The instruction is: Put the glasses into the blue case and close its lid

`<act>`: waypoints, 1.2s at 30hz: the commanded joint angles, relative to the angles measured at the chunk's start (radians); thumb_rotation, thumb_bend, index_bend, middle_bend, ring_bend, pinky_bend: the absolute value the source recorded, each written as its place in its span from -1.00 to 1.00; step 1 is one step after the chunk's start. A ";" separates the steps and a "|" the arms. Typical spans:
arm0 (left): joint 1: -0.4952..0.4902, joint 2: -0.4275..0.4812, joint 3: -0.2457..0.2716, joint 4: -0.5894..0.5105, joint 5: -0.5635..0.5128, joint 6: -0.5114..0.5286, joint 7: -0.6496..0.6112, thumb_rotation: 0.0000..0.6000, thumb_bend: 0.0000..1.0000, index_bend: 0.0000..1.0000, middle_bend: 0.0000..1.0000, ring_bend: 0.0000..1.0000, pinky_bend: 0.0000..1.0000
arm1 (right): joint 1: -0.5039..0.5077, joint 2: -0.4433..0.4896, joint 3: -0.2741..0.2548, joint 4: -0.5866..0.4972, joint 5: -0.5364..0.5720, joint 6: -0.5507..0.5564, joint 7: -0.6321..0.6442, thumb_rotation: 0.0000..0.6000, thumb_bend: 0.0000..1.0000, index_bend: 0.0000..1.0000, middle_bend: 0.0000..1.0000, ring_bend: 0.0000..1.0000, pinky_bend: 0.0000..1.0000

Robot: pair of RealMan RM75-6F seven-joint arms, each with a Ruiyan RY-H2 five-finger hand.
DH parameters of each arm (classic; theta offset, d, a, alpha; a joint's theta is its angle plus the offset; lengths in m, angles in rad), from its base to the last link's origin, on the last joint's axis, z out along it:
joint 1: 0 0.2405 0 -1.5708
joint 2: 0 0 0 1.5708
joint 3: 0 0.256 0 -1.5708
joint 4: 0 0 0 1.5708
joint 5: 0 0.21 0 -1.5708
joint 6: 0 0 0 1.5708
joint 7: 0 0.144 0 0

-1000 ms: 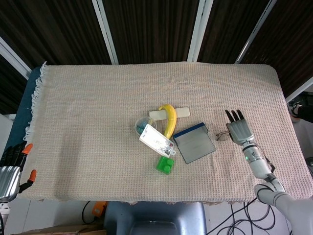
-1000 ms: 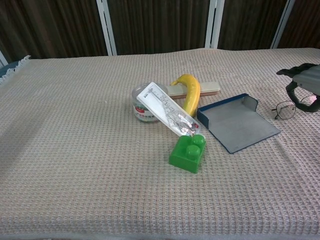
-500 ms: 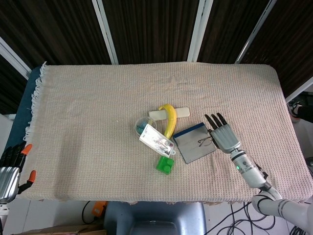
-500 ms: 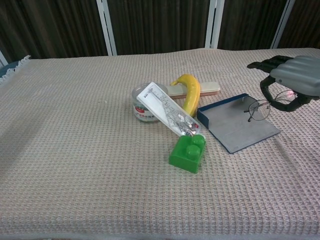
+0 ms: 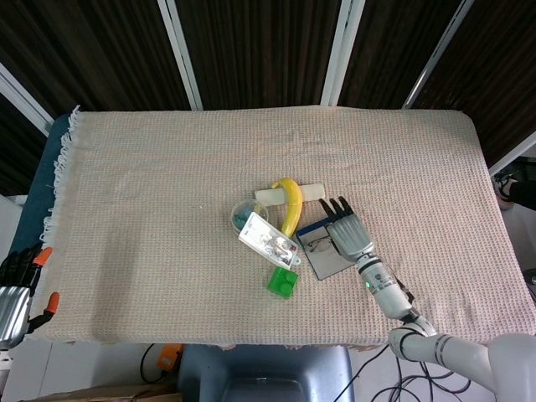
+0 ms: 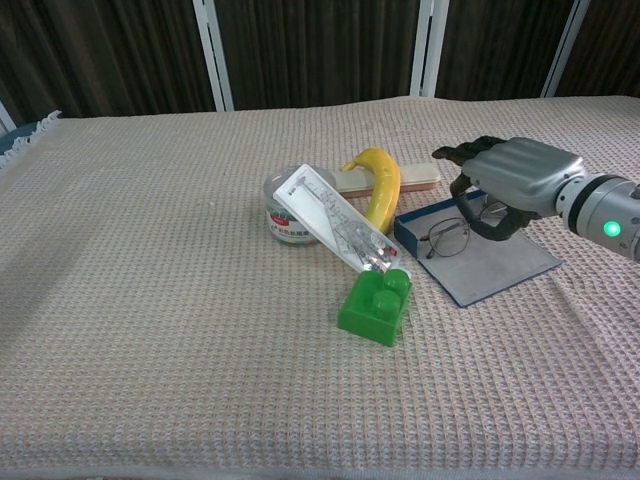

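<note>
Right hand (image 6: 510, 185) is pinching the glasses (image 6: 447, 234) by one temple, holding them just over the open blue case (image 6: 490, 268), right of frame centre in the chest view. Lenses are hanging at the case's left edge. Best bet: lower them flat onto the grey lining, well inside the rim, before letting go, so the lid can fold shut. Left hand (image 5: 17, 289) is sitting at the lower left edge of the head view, fingers mostly open, holding nothing. Clutter crowding the case's left side: banana (image 6: 383, 188), ruler (image 6: 335, 229), green brick (image 6: 375, 304), tape tub (image 6: 285, 221). Banana and brick could be getting in the way.
</note>
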 commanded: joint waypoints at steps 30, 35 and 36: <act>-0.004 0.004 0.008 -0.001 0.014 -0.008 -0.006 1.00 -0.16 -1.00 -1.00 -1.00 -1.00 | 0.062 -0.084 0.017 0.109 0.067 -0.021 -0.054 1.00 0.26 0.22 -0.79 -1.00 -1.00; -0.003 0.005 0.008 -0.001 0.012 -0.009 -0.008 1.00 -0.16 -1.00 -1.00 -1.00 -1.00 | 0.064 -0.092 0.012 0.119 0.059 -0.012 -0.044 1.00 0.26 0.14 -0.79 -1.00 -1.00; -0.003 0.005 0.008 -0.001 0.012 -0.009 -0.009 1.00 -0.16 -1.00 -1.00 -1.00 -1.00 | 0.063 -0.092 0.011 0.119 0.056 -0.009 -0.039 1.00 0.26 0.13 -0.79 -1.00 -1.00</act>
